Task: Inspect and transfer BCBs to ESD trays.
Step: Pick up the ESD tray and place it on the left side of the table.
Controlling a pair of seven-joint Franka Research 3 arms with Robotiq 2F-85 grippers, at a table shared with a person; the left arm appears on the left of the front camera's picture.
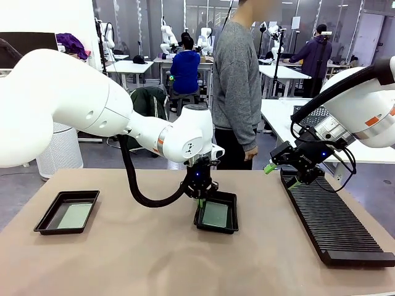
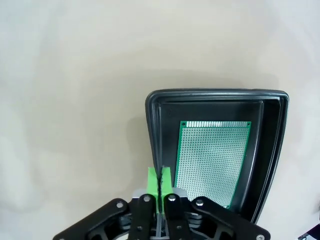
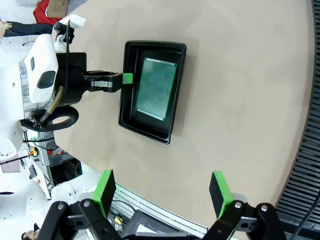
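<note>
BCB point(image 2: 215, 162) lies flat (lengthwise) in tray point(image 2: 272, 150).

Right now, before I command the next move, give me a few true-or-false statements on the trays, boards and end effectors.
1. The left end effector is shut on the middle tray's rim. True.
2. The right end effector holds a board. False: it is open and holds nothing.
3. The middle tray holds a board. True.
4. The left tray has no board. False: a board lies in it.
5. The rack lies between the trays. False: it lies at the right.
</note>
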